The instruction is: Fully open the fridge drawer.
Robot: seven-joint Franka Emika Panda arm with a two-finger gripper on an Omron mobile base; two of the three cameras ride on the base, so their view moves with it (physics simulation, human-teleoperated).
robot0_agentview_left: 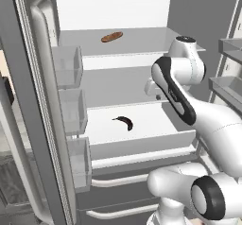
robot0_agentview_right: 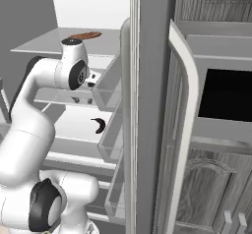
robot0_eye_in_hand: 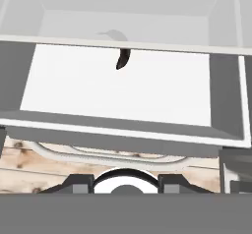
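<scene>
So the fridge drawer (robot0_agentview_left: 142,146) is pulled out toward the robot, sitting low in the open fridge, just above one more grey drawer front with a curved bar handle. Its white floor is wide open to see, and there's a small dark curved thing (robot0_agentview_left: 124,122) lying on it, a bit toward the far side and roughly in the middle left to right. From the hand camera you look straight down into the drawer: its grey front rim (robot0_eye_in_hand: 123,130) runs across near the bottom, with its pale bar handle (robot0_eye_in_hand: 98,155) curving just below that, over what looks like a wooden floor (robot0_eye_in_hand: 29,171).

The white arm (robot0_agentview_left: 179,91) reaches up and over the drawer from the near right side. The gripper (robot0_eye_in_hand: 125,183) sits above the near edge, but just the finger tips peek in at the bottom of the hand camera, with the jaws spread. They aren't touching the handle as far as I can see.

Up on the higher shelf (robot0_agentview_left: 142,39) there's a brown oblong item (robot0_agentview_left: 112,37). Clear bins (robot0_agentview_left: 68,68) line the open door on the left.
</scene>
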